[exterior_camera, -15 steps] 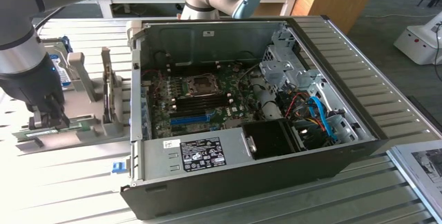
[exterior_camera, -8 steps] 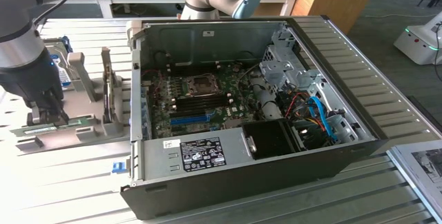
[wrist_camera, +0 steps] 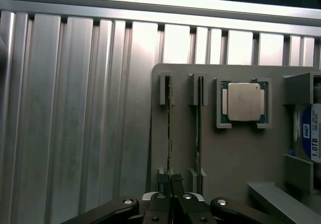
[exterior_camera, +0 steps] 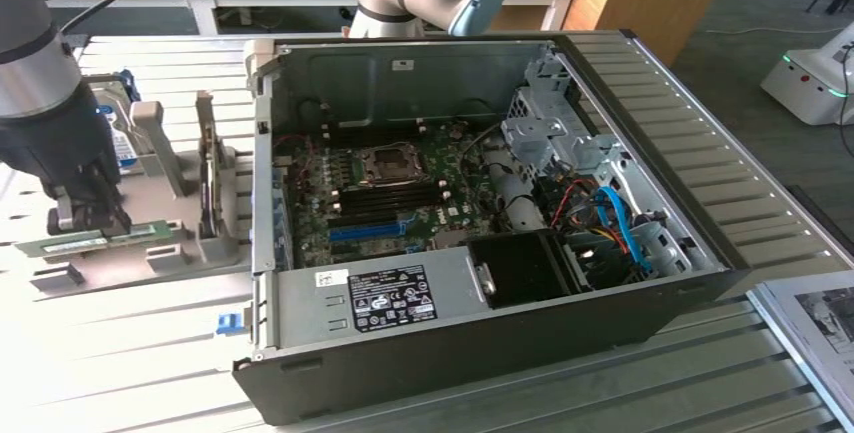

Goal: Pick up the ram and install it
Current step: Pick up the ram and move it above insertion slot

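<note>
End effector (wrist_camera: 170, 180): I see its fingers pinched almost fully together, gripping the ram's upper edge.
Ram (wrist_camera: 170, 128): is held on edge above its slot of the grey holder (wrist_camera: 235, 153) and runs straight out from between the fingers. Its far end is raised above the slot's bracket.
Second stick (wrist_camera: 199, 128): in the neighbouring slot, just beside the end effector, untouched.
CPU (wrist_camera: 244, 102): in its own holder pocket beyond the second stick, apart from the fingers.
Case (exterior_camera: 467, 353): open, with the motherboard (exterior_camera: 387, 193) inside, well apart from the end effector on the same desk (wrist_camera: 75, 108).
</note>
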